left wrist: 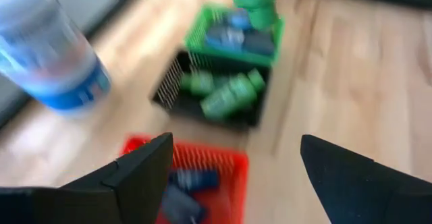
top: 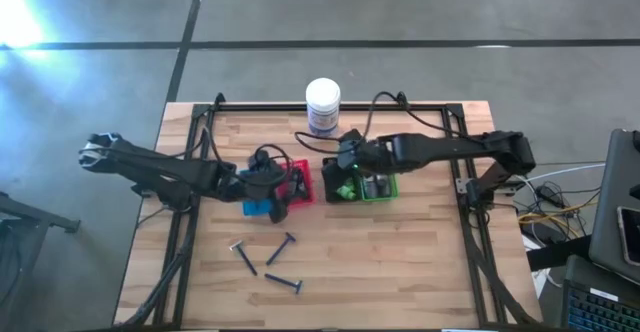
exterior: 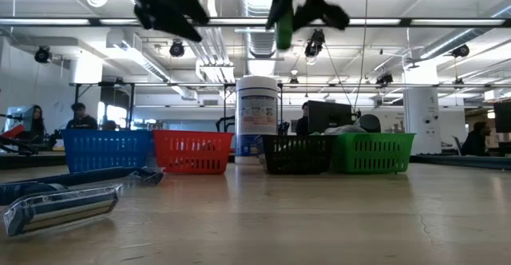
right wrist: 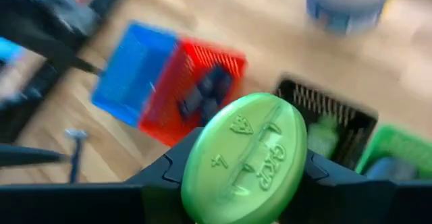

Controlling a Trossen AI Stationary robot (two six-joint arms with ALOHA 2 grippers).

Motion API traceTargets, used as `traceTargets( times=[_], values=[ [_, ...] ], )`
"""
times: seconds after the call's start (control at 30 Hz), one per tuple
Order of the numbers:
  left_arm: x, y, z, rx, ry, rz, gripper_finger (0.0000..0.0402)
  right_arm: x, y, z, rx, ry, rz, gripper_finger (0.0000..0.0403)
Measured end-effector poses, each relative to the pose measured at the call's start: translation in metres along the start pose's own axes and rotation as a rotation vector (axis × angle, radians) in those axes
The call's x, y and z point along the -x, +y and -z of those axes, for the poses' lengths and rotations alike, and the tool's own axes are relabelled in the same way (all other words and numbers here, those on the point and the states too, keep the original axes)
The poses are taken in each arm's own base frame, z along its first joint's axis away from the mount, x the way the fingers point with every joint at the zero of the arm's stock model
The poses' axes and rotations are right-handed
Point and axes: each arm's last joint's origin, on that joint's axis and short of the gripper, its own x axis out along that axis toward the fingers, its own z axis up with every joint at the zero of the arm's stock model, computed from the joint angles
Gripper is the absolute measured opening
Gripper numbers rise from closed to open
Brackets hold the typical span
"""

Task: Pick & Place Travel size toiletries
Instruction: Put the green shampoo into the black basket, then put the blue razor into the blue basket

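— Holding a green tube (right wrist: 244, 159), is it? Which arm?

— The right gripper (top: 347, 155). Its jaws pinch the green tube, base toward the wrist camera, and it hangs in the air above the black tray (top: 343, 189). From table height the tube (exterior: 283, 30) shows high over the baskets.

— And the left gripper (top: 272, 184)?

— It sits over the join of the blue tray (top: 256, 208) and the red tray (top: 301, 182), jaws spread wide with nothing between them.

— Where do the other toiletries lie?

— Several green tubes (left wrist: 226, 92) lie in the black tray. Grey mini bottles (left wrist: 233, 36) are in the green tray (top: 382, 194), and small dark tubes (right wrist: 206, 93) are in the red one. Three razors (top: 267, 262) lie loose on the wooden table (top: 420, 262), nearer its front edge, well apart from the trays.

— Anything else?

— A white jar (top: 323, 106) with a blue label stands behind the trays, near the table's back edge.
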Motion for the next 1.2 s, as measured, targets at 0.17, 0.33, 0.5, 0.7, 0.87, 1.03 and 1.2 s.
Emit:
traceTargets(
  times=[0.17,0.33,0.5,0.7,0.87,1.03,1.2],
  values=[
    [0.015,0.006,0.007,0.032,0.108,0.083,0.0326,-0.045,-0.022,0.002,-0.024,0.151,0.046,0.0128],
    [0.034,0.016,0.013,0.059,0.171,0.086,0.0326,-0.083,-0.041,0.006,0.005,0.283,0.117,0.0128],
    [0.049,0.029,0.023,0.088,0.244,0.043,0.0326,-0.111,-0.057,0.007,0.012,0.409,0.156,0.0128],
    [0.055,0.039,0.038,0.09,0.264,0.035,0.0326,-0.13,-0.063,0.01,0.027,0.48,0.158,0.0138],
    [0.058,0.04,0.045,0.053,0.304,0.122,0.0326,-0.132,-0.06,0.008,0.071,0.488,0.133,0.0164],
    [0.054,0.042,0.054,0.035,0.337,0.13,0.0326,-0.131,-0.06,0.008,0.075,0.49,0.132,0.0203],
    [0.054,0.04,0.057,0.041,0.385,0.199,0.0326,-0.123,-0.056,0.004,0.08,0.484,0.131,0.0242]
  ],
)
